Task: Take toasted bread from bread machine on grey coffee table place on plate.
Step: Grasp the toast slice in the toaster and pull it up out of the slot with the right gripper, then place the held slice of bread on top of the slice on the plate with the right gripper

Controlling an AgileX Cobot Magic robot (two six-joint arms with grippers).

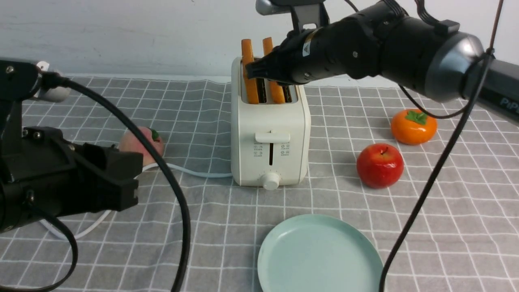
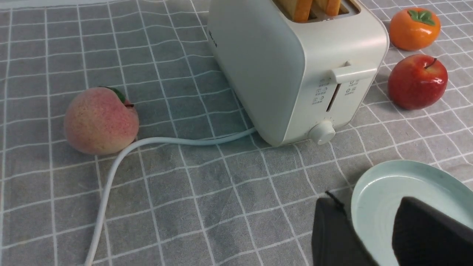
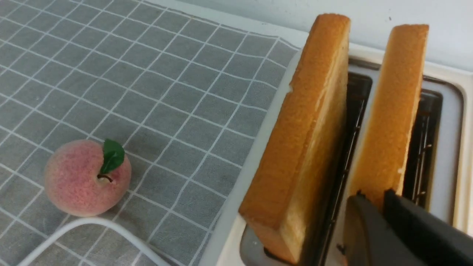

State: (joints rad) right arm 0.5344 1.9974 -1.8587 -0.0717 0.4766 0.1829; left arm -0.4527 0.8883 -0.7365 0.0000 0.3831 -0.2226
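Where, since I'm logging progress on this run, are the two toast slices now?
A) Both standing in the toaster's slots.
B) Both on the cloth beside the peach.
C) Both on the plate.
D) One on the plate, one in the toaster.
A: both slices of toasted bread stand in the slots of the bread machine, and the plate bears none.

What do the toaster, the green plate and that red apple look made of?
The toaster looks like matte cream plastic, with smooth moulded corners. The plate could be melamine or glazed ceramic: soft, even sheen. The red apple seems fake, glossy plastic or wax: hard highlights.
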